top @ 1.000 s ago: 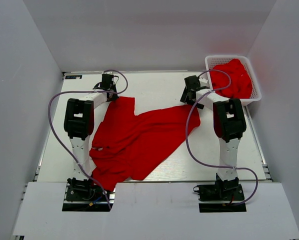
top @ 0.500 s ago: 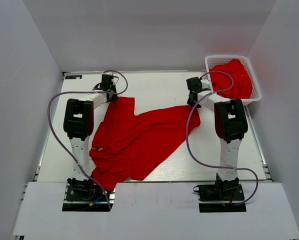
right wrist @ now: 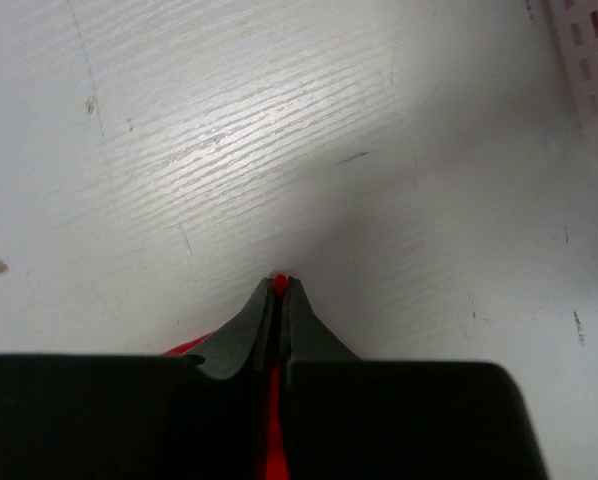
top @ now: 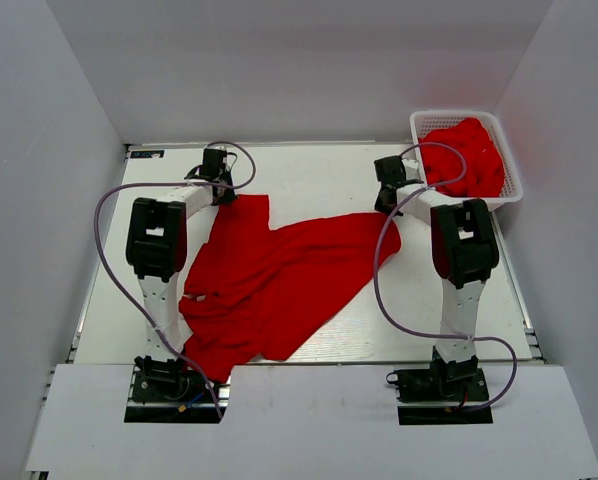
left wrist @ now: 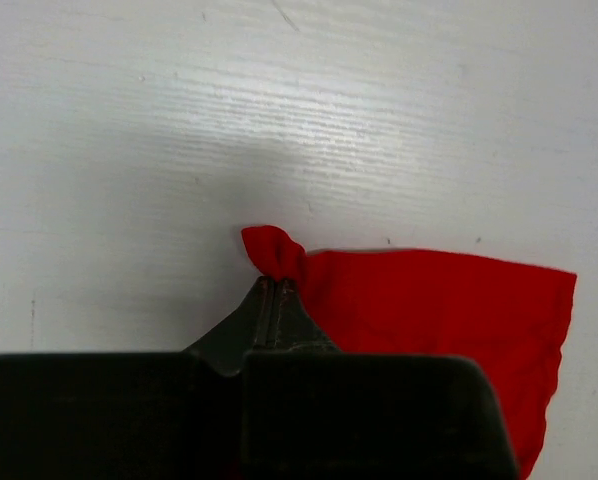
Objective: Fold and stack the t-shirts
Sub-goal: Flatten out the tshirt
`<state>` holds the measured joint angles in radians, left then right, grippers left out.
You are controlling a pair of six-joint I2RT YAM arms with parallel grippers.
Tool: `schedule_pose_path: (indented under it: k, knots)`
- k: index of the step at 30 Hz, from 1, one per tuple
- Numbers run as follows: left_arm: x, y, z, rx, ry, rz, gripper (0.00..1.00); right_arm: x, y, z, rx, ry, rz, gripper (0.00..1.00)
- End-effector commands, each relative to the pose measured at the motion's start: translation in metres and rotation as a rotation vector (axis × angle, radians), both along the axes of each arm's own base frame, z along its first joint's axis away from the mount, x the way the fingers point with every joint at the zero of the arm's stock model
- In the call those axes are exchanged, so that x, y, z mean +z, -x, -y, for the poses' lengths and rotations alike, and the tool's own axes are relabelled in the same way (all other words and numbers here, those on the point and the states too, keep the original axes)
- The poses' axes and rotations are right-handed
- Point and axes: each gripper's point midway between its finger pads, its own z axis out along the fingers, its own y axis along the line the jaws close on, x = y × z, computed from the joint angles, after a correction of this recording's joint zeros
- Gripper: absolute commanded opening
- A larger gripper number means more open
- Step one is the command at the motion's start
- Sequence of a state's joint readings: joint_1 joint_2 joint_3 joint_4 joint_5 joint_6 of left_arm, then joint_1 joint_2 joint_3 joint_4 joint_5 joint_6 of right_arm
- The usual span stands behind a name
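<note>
The left gripper (left wrist: 270, 286) and right gripper (right wrist: 280, 286) each clamp the t-shirt (top: 279, 275) spread mid-frame on the table (top: 314, 175)

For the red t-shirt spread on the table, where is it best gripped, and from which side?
Its two far corners, from above: the t-shirt lies spread on the table, so only thin corner tips can be pinched. The left pincer and right pincer are shut on them.

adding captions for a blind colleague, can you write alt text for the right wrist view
The right fingers are shut on a thin pinch of the red t-shirt, which pokes out at their tips over the white table. A corner of the white mesh basket shows top right.
</note>
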<state>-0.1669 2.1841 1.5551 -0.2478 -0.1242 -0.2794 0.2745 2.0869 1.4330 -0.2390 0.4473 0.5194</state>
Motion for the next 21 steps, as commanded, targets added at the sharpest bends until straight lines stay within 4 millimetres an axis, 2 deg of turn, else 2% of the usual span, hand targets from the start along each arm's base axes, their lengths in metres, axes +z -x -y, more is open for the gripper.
schedule_pose_path:
  k: [1, 2, 3, 5, 6, 7, 8, 9, 10, 11, 12, 13, 14, 15, 16, 18, 19, 21]
  knots:
    - [0.047, 0.008, 0.004, -0.049, -0.003, 0.035, 0.0, 0.053, -0.014, -0.013, 0.108, -0.024, 0.123, 0.0]
    - [0.061, 0.005, 0.004, -0.059, -0.007, 0.069, 0.0, 0.068, -0.016, -0.017, 0.146, -0.027, 0.154, 0.0]
    - [0.095, 0.0, 0.005, -0.059, 0.003, 0.14, 0.0, 0.082, -0.022, -0.018, 0.156, -0.036, 0.196, 0.0]
    - [0.133, -0.004, 0.002, -0.067, -0.015, 0.228, 0.0, 0.122, -0.023, -0.022, 0.193, -0.04, 0.278, 0.0]
    - [0.148, -0.003, 0.0, -0.064, -0.025, 0.258, 0.0, 0.134, -0.027, -0.023, 0.199, -0.046, 0.321, 0.0]
    - [0.181, 0.0, 0.002, -0.063, -0.02, 0.328, 0.0, 0.155, -0.025, -0.022, 0.207, -0.053, 0.364, 0.0]
    - [0.197, 0.003, 0.0, -0.06, -0.029, 0.358, 0.0, 0.175, -0.023, -0.022, 0.214, -0.054, 0.407, 0.0]
    - [0.229, 0.01, -0.004, -0.055, -0.036, 0.419, 0.0, 0.204, -0.02, -0.022, 0.224, -0.057, 0.472, 0.0]
    - [0.229, 0.01, -0.004, -0.055, -0.036, 0.419, 0.0, 0.206, -0.021, -0.02, 0.228, -0.045, 0.478, 0.0]
    - [0.261, 0.019, -0.008, -0.038, -0.036, 0.483, 0.0, 0.225, -0.018, -0.019, 0.232, -0.047, 0.519, 0.0]
    - [0.274, 0.026, -0.013, -0.025, -0.05, 0.508, 0.0, 0.234, -0.016, -0.019, 0.248, -0.031, 0.537, 0.0]
    - [0.294, 0.032, -0.015, -0.028, -0.053, 0.554, 0.0, 0.263, -0.008, -0.016, 0.249, -0.034, 0.599, 0.0]
    - [0.306, 0.039, -0.017, -0.032, -0.058, 0.577, 0.0, 0.274, -0.006, -0.021, 0.262, -0.034, 0.623, 0.0]
    - [0.34, 0.054, -0.02, -0.03, -0.054, 0.663, 0.0, 0.287, -0.005, -0.012, 0.256, -0.017, 0.647, 0.0]
    - [0.36, 0.062, -0.022, -0.035, -0.065, 0.709, 0.0, 0.313, 0.004, -0.009, 0.251, -0.017, 0.702, 0.0]
    - [0.386, 0.078, -0.023, -0.046, -0.057, 0.778, 0.0, 0.338, 0.012, -0.006, 0.257, -0.003, 0.745, 0.0]
    - [0.41, 0.094, -0.027, -0.052, -0.075, 0.832, 0.0, 0.363, 0.023, -0.001, 0.252, -0.002, 0.797, 0.0]
    - [0.446, 0.112, -0.03, -0.059, -0.08, 0.911, 0.0, 0.385, 0.032, 0.003, 0.252, 0.012, 0.837, 0.0]
